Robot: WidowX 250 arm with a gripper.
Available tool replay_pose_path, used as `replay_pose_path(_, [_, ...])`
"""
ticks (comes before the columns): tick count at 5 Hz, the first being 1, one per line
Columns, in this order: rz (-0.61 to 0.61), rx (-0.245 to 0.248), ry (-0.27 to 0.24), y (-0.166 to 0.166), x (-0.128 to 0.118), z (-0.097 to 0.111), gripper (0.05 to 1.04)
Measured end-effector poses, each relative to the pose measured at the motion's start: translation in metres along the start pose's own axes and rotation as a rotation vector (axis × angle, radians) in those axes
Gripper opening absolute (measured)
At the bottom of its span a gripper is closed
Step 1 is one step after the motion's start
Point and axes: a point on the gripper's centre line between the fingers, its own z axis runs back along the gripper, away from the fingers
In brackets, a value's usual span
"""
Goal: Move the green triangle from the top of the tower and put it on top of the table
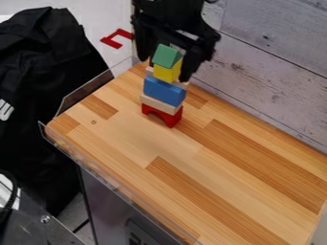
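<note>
At the top of the view my gripper (163, 66) hangs over the tower, open, with one finger to the left and the other to the right of the tower's upper blocks. The green triangle (167, 56) lies on top of the yellow block (167, 72), between the spread fingers. Below the yellow block are a beige block, partly hidden, a blue block (163, 91), another beige block (159, 104) and a red arch (162, 116) standing on the wooden table (198, 167).
A whitish plank wall (262, 72) runs along the table's right and back side. Clear plastic edging (83, 91) borders the left side. Dark cloth (45, 95) hangs beyond it. Wooden tabletop stretches from the tower toward the lower right.
</note>
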Motion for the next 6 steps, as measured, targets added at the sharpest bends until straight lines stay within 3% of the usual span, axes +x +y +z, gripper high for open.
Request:
replay_pose_path(2, [0.001,-0.026,-0.039,0.022,0.013,0.013,0.998])
replay_pose_path(4, [-0.020,-0.096,-0.020,0.026,0.035,0.008,0.998])
replay_pose_path(6, [-0.034,-0.136,0.014,0.025,0.042,-0.001,0.998])
